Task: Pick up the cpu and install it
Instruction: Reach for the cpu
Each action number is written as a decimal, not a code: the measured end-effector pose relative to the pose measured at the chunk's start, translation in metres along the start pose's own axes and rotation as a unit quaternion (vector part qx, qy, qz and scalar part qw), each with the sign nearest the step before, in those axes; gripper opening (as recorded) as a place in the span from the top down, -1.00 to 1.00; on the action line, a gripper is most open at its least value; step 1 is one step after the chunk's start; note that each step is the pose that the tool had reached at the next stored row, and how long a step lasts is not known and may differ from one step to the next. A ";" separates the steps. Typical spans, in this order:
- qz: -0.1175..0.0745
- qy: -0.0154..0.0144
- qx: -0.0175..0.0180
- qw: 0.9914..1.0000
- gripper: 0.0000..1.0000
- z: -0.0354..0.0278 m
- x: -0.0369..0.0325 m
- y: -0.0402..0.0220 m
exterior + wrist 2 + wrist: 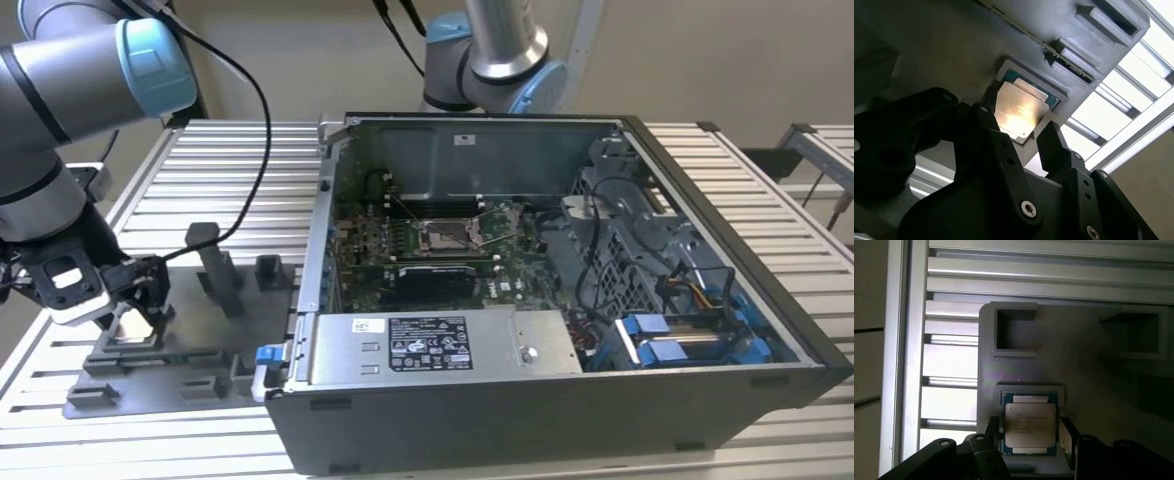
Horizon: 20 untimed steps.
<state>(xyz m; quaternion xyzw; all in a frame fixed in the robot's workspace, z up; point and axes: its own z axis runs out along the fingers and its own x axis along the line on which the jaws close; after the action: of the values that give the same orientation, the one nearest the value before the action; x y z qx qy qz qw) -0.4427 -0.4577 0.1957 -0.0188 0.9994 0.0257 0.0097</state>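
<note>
exterior view: the end effector [131, 315] hangs low over the grey fixture tray [200, 345] on the slatted worktop [214, 150], to the exterior view's left of the open computer case [534, 420].
second wrist view: the cpu [1021, 107] lies flat in a tray recess, with 2 spread fingers [1054, 145] flanking it.
first wrist view: the fingers stand just beside opposite cpu edges; contact cannot be told.

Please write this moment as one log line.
step: pick | gripper: around cpu | cpu: flat in grey tray | computer case: open
</note>
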 end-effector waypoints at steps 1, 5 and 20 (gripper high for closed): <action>0.000 0.000 0.000 1.000 1.00 0.0000 0.0000 0.0000; 0.000 0.000 0.000 1.000 -1.00 0.0000 0.0000 0.0000; -0.001 0.000 0.000 1.000 -1.00 0.0033 -0.0020 -0.0001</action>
<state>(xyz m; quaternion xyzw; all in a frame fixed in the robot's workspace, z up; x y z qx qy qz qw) -0.4407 -0.4576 0.1925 -0.0194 0.9994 0.0258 0.0097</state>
